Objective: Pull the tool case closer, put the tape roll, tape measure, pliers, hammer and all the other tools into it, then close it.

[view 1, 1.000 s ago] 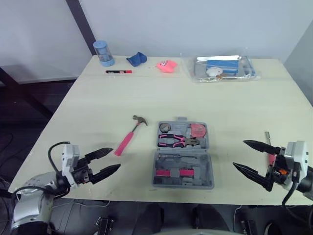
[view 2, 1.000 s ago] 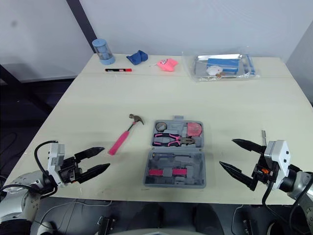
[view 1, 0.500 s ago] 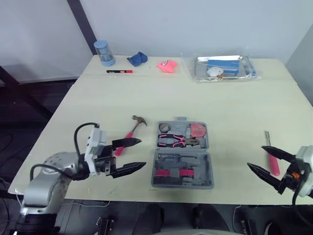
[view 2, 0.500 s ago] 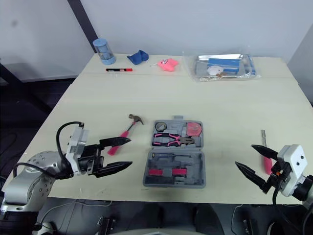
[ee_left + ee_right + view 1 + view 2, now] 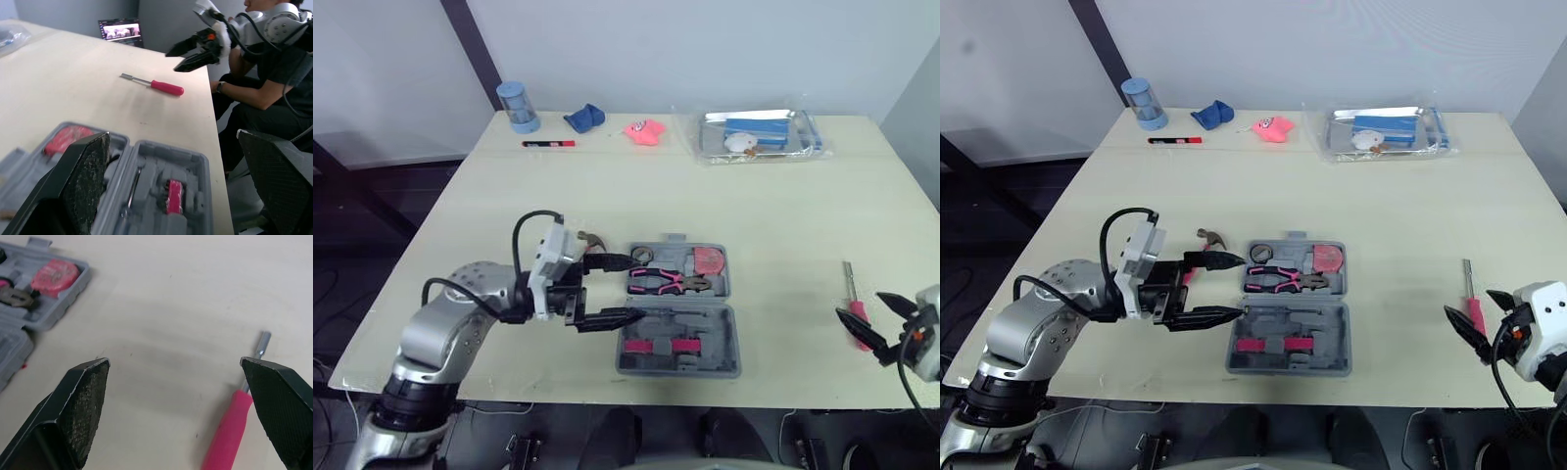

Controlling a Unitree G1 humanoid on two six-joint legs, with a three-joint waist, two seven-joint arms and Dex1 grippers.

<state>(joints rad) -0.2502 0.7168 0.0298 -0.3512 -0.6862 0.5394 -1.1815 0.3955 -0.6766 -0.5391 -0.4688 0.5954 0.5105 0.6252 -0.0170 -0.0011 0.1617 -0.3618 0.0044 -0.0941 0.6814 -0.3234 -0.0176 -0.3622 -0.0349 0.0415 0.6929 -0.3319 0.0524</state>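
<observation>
We show the open grey plastic tool case (image 5: 680,315) near the front edge of the pale table (image 5: 773,206). The left gripper (image 5: 636,286), its 2 black fingers spread, reaches the case's left edge, above the pink-handled hammer (image 5: 1206,235). The right gripper (image 5: 173,363), likewise spread, is at the red-handled screwdriver (image 5: 227,445), well to the right of the case.

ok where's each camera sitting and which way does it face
Eye views: on the head, facing forward and down over the table; left pincer at the open tool case, right pincer by the screwdriver.
Left wrist view: on the left wrist, facing across the case toward a seated person, between its fingers.
Right wrist view: on the right wrist, facing down at the table, between its fingers.
Shared: case and screwdriver in all.
</observation>
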